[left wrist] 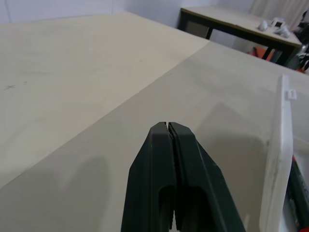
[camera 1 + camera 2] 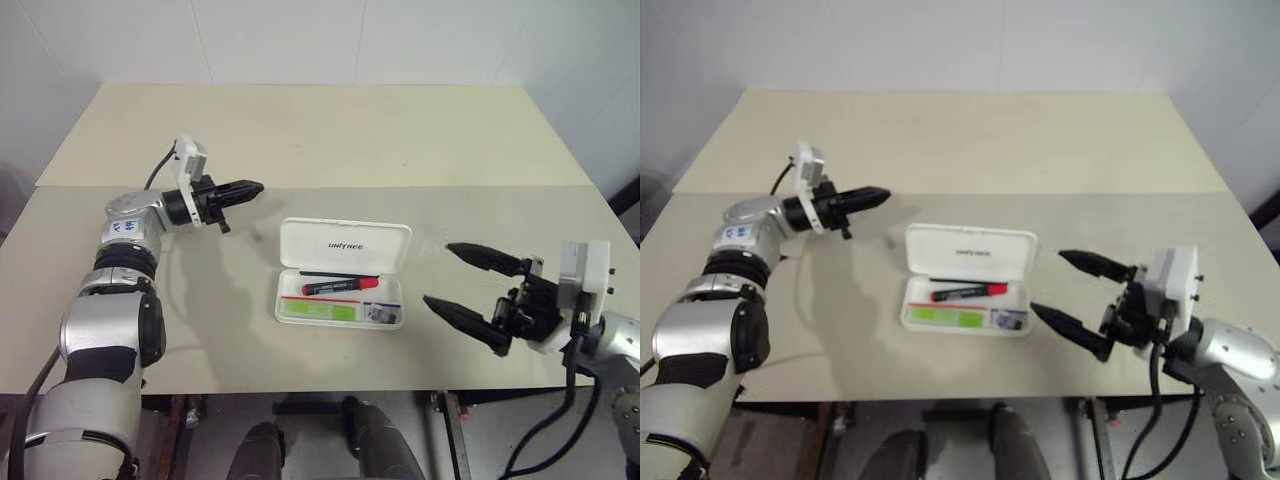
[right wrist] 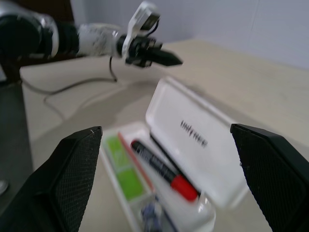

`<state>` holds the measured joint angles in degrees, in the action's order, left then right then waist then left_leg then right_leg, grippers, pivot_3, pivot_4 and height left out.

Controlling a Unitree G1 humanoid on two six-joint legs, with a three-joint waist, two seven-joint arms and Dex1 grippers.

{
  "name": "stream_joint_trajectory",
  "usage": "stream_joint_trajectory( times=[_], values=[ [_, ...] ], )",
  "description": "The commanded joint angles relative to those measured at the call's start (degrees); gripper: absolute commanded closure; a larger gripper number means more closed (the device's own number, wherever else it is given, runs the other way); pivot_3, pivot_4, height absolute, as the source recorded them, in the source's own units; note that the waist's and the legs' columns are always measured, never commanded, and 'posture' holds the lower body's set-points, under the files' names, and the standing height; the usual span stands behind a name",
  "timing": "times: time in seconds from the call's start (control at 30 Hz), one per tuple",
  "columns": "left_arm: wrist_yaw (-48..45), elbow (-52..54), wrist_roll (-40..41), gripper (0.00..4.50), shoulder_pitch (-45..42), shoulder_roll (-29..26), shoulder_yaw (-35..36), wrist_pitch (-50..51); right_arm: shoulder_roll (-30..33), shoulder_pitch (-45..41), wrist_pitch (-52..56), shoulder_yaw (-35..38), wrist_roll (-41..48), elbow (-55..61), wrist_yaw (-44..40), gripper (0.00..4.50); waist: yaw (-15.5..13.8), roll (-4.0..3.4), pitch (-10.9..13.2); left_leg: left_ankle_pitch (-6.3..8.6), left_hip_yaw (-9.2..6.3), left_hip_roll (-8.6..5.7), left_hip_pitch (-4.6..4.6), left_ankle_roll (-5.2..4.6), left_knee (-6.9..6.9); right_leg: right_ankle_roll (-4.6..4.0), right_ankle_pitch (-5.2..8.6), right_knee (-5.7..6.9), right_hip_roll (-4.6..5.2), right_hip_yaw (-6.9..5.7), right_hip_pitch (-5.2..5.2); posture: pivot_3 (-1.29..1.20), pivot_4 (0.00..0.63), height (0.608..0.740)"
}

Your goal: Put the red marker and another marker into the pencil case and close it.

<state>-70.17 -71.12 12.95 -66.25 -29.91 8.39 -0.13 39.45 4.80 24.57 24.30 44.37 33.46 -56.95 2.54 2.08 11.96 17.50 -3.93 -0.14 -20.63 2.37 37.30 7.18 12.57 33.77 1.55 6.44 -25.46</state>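
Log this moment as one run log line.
pencil case: open | red marker, flat green blocks: inside | left gripper: shut, empty | right gripper: open

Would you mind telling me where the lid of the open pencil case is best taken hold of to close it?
Probably the lid's free far edge, away from the hinge. It stands tilted back behind the tray, so come from behind; the shut left gripper is nearest that side.
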Motion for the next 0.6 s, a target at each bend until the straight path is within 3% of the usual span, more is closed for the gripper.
stream_joint_trajectory(
  times=[0.03,0.37,0.6],
  values=[
    [0.87,-1.05,-0.79,4.47,-3.0,0.29,0.85,0.59,1.15,0.96,-2.54,2.25,0.29,0.19,-1.32,0.0,0.08,0.01,0.0,0.0,0.0,0.0,0.0,0.0,0.01,0.0,0.0,0.02,0.0,0.0,0.0,0.0,0.15,0.74],
    [0.9,-4.63,-4.65,4.47,-5.88,2.16,-0.38,16.75,2.0,6.62,-3.55,5.38,1.88,2.41,-2.33,0.0,-0.11,0.04,0.02,0.0,0.01,-0.03,0.02,0.0,0.11,0.0,0.0,0.06,-0.01,0.03,0.05,0.0,0.15,0.74],
    [-5.26,-5.1,-3.92,4.47,-7.37,2.73,0.81,26.73,2.3,8.12,-3.7,6.57,2.34,3.46,-1.7,0.0,-0.22,0.04,0.02,0.0,0.01,-0.04,0.03,0.01,0.19,0.0,0.0,0.11,-0.01,0.03,0.05,0.0,0.15,0.74]
  ],
)
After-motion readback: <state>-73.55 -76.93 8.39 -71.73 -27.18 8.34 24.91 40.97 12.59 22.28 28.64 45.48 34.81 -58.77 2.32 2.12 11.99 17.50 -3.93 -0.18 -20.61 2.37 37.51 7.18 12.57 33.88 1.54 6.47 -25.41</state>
